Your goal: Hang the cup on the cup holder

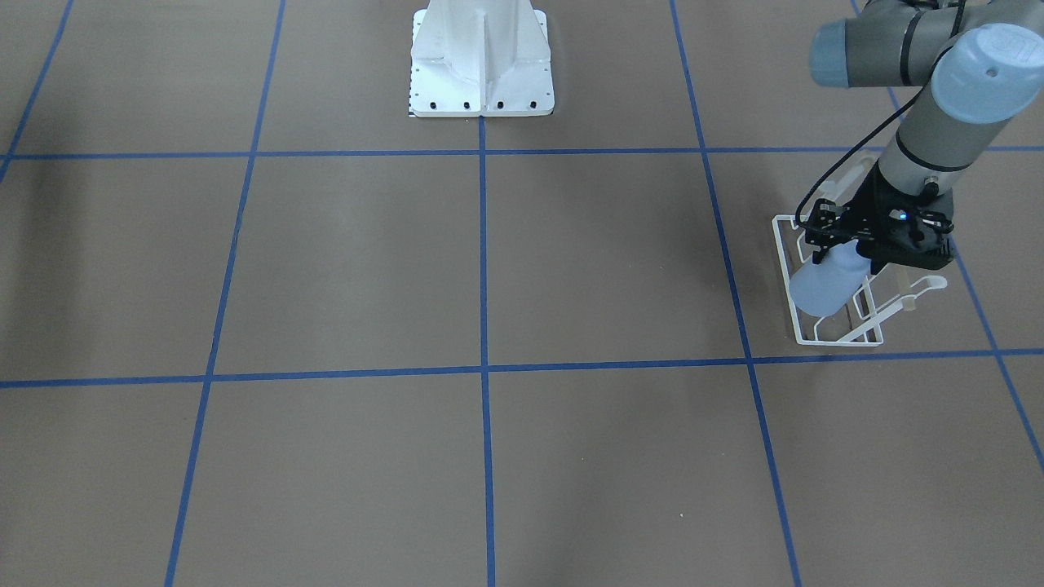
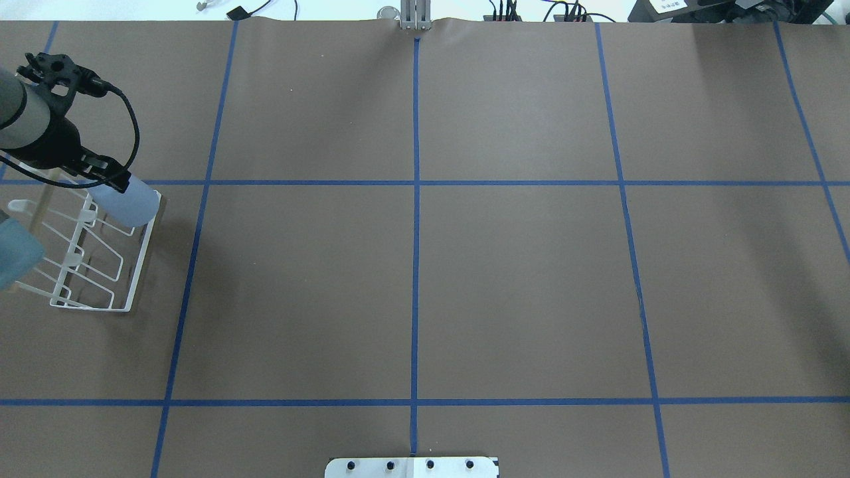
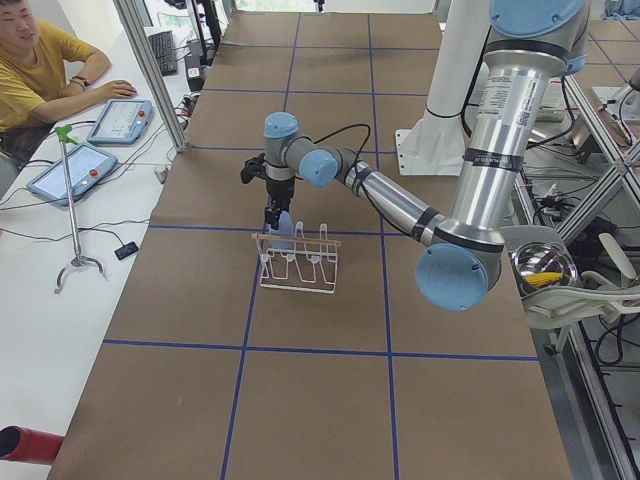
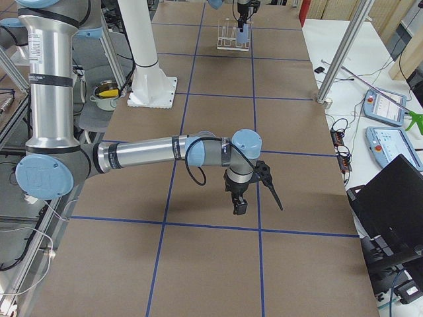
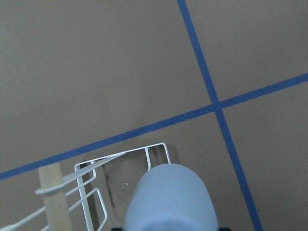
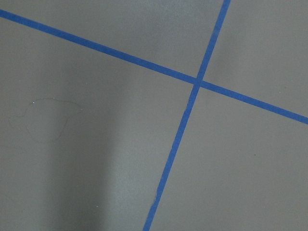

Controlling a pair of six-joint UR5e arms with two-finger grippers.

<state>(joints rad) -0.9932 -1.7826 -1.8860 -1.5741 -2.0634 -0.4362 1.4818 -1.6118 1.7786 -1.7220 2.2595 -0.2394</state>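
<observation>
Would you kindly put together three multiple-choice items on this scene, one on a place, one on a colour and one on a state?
1. In the overhead view, where does the cup holder stand?
A. near the left edge
B. in the middle
C. near the right edge

2. What colour is the cup?
A. red
B. light blue
C. green

3. How is the cup now?
A. lying flat beside the cup holder
B. being let go by the left gripper over one end of the cup holder
C. hung on a prong with no gripper near

Answers:
1 A, since the white wire frame sits by that view's left edge.
2 B, since its matte wall shows light blue in every view of it.
3 B, since the left gripper is opening around it and it sits tilted on the wires.
</observation>
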